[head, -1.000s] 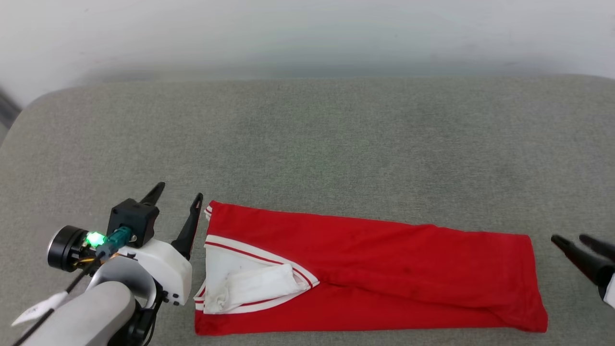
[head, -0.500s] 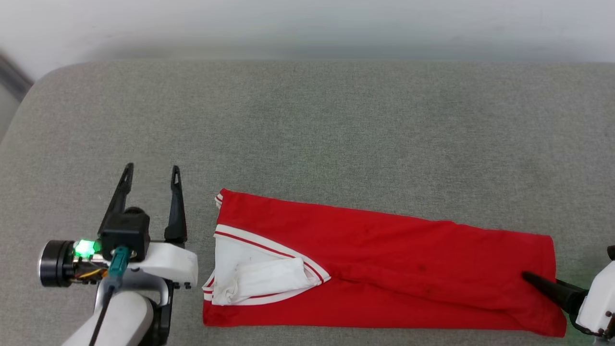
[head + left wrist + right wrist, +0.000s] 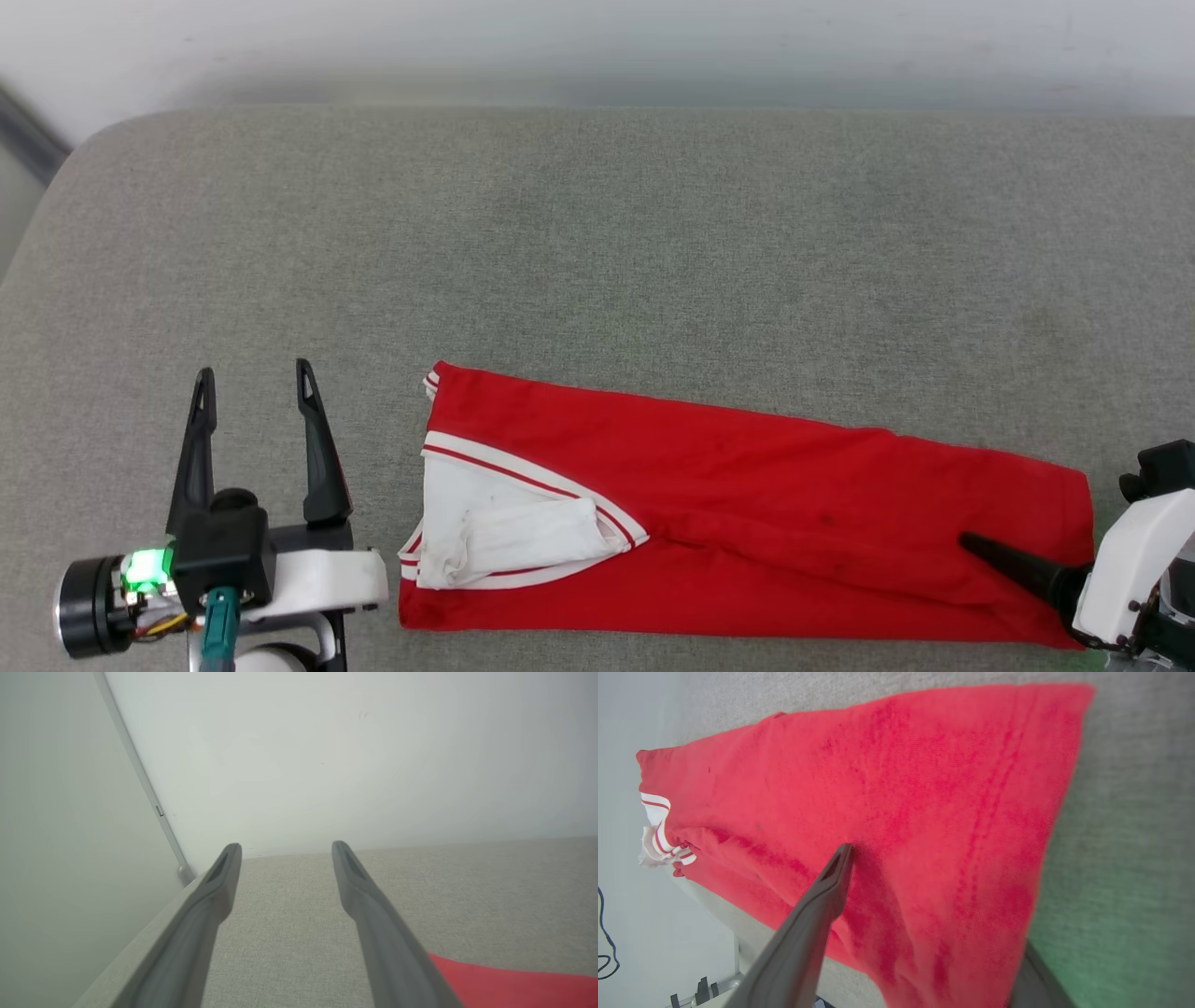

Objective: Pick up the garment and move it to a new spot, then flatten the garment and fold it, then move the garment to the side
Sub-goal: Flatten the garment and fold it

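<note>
The grey fabric-covered desk [image 3: 597, 233] carried the red jersey-style garment [image 3: 747, 504] near its 6 o'clock edge. It lay flattened and folded lengthwise into a long band, so the crosswise fold and the move aside apparently remained. The left pincer [image 3: 252, 378], at 8 o'clock, stood apart and empty. The right pincer [image 3: 980, 551], at 4 o'clock, was spread wide, one finger atop the hem.

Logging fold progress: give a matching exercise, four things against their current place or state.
1 garment; 2 white sleeve; 3 left gripper; 4 right gripper
A open, one finger on the garment's right end
B long folded strip on the grey surface
C open, beside the garment's left end
D folded on top, left end
Pairs: 1-B; 2-D; 3-C; 4-A
</note>
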Available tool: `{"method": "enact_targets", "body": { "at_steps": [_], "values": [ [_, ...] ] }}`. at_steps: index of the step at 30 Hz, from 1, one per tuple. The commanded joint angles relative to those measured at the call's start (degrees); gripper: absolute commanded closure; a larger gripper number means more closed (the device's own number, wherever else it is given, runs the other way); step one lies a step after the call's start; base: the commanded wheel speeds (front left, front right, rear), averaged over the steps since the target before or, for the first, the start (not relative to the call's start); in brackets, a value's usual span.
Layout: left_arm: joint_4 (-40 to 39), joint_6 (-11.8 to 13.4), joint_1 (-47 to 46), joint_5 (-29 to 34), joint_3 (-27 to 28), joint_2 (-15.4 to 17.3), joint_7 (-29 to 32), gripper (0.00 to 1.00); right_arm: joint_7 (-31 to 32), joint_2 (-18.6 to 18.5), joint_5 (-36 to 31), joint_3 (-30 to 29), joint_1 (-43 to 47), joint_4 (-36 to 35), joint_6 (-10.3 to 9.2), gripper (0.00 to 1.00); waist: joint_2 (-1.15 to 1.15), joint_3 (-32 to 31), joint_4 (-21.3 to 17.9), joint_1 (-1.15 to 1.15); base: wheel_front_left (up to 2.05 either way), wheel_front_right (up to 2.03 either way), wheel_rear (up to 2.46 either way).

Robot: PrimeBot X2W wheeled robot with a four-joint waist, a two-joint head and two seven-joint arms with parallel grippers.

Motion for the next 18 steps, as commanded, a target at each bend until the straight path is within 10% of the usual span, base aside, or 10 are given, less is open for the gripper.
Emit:
{"method": "enact_targets", "body": {
  "at_steps": [1,3,18],
  "values": [
    [-0.3,-0.1,0.6,0.4,0.2,-0.3,-0.1,0.0,0.3,2.8,-0.2,1.9,0.4,0.6,-0.02,0.26,0.0,-0.1,0.0,0.0,0.0,0.0,0.0],
    [-1.6,-0.8,2.7,2.0,2.0,-2.3,-0.1,0.0,-0.3,2.4,-1.1,2.1,0.0,1.1,-0.02,1.0,0.0,-0.3,0.1,0.0,0.0,0.0,0.0],
    [-2.5,-5.5,11.0,9.9,6.1,-10.7,-0.1,0.0,-0.4,-3.1,-3.1,1.2,-1.2,3.0,-0.03,1.0,0.0,-3.7,0.1,0.0,0.0,0.0,0.0]
  ]
}}
